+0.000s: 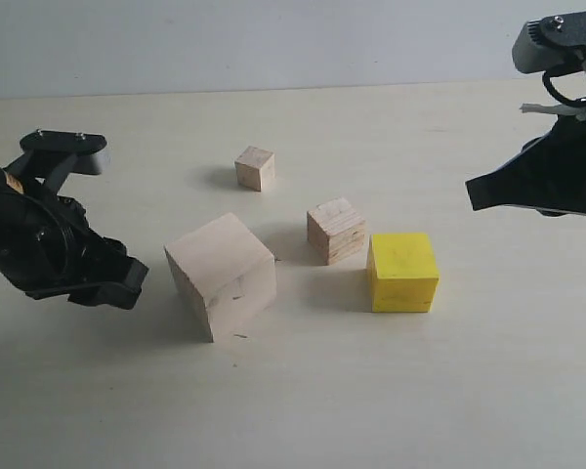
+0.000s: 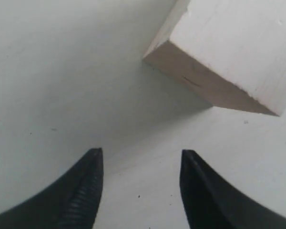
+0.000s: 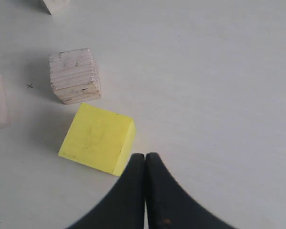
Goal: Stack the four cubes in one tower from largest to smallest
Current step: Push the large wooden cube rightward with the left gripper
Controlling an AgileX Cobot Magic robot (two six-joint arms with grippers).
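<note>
Four cubes lie singly on the pale table [image 1: 303,410], none resting on another, so the tower is not yet begun and all three placements are left to do. The large pale wooden cube [image 1: 220,276] sits left of the middle on the near side, turned so that one edge faces near. By my reading it is the base and may stay where it is. The bright yellow cube [image 1: 402,272] lies to its right, well apart from it. The darker grained wooden cube [image 1: 336,231] is just beside the yellow one on its far-left side, corner to corner; whether the two touch I cannot tell. The small pale wooden cube [image 1: 255,168] is farthest off, beyond the gap between the large cube and the grained one.

The left gripper [image 2: 142,183] hangs low just left of the large cube without touching it. Its fingers [image 2: 81,195] are about half open with only bare table between them. The right gripper [image 3: 146,160] hovers raised to the right of the yellow cube; its fingers [image 3: 128,191] are pressed together and hold nothing, so they would have to part before any grasp.

The yellow cube looks due to go first. The grained cube at its far-left corner is the one thing likely in the way, since a finger coming down on that side has little room and could nudge it. A few tiny dark marks dot the table and are no obstacle.
</note>
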